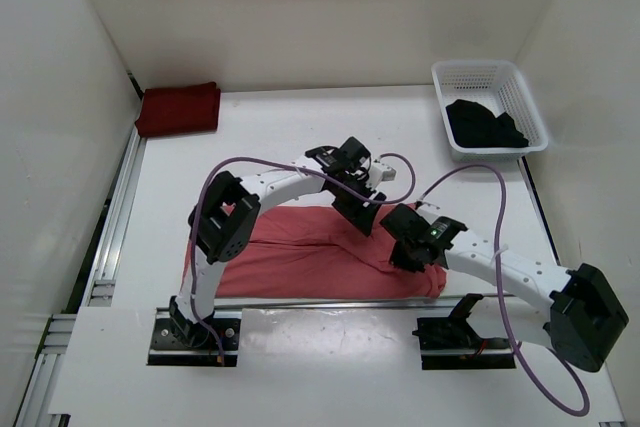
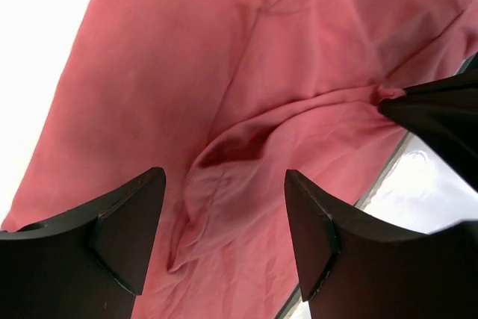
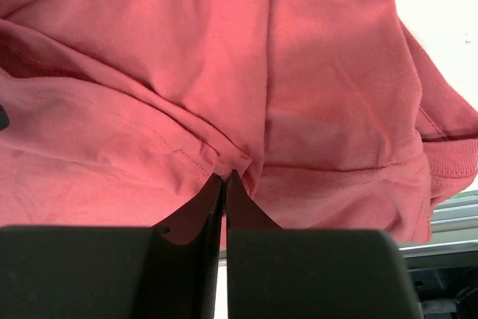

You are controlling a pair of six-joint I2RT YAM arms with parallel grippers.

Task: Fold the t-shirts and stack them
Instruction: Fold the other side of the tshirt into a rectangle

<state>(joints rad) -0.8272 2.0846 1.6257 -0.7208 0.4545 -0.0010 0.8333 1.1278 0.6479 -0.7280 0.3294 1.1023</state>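
The salmon pink t-shirt (image 1: 290,262) lies spread on the worktop (image 1: 300,137) at lower centre of the top view, with its long axis running left to right. The right end effector (image 3: 224,178) is clenched on a raised fold near the shirt's right end. The left end effector (image 2: 224,175), released, hangs just beyond it, directly over the cloth. Farther back are a folded maroon t-shirt (image 1: 178,109) at upper left and a black t-shirt (image 1: 485,125) inside the white mesh basket (image 1: 478,72) at upper right.

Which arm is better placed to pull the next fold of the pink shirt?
Right: the right end effector is shut on a pinch of the salmon pink shirt, while the left end effector hangs open above the cloth, holding nothing.
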